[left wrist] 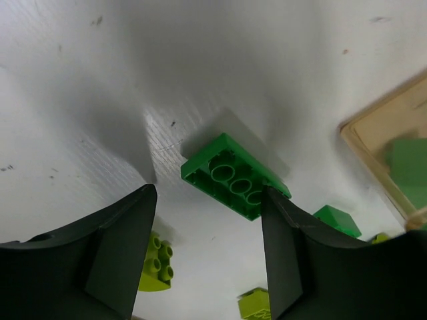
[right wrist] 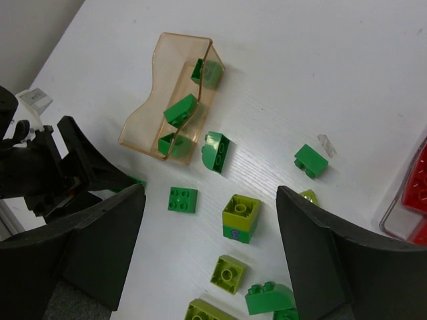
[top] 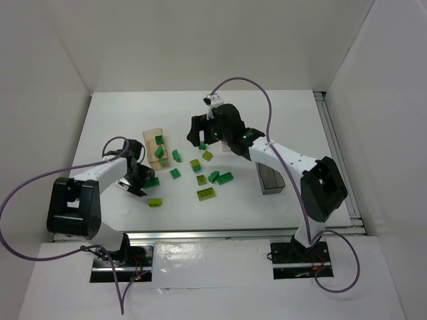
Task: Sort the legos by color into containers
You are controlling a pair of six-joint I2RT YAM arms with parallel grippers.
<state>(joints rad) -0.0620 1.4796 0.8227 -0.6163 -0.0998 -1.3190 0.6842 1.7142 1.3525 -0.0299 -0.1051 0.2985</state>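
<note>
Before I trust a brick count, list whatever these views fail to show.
- Red legos: right wrist view, cut off by the right edge; top view, mostly hidden under the right arm.
- Dark grey container: top view, contents too dark.
- Tan container: left wrist view, cropped, its green lego blurred.

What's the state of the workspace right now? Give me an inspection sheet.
Surface: white table, faint scuffs.
Job's things: tan container holds three dark green bricks; clear container holds red bricks; dark grey container, contents cannot be told; loose dark green bricks and lime bricks mid-table.
Clutter: one small clear scrap.
Grippers: left gripper open, straddling an upside-down green brick; right gripper open, empty, above loose bricks.
Cables: purple cables loop from both arms, not among the bricks.
Surroundings: white enclosure walls; metal rail at the table's right edge.
</note>
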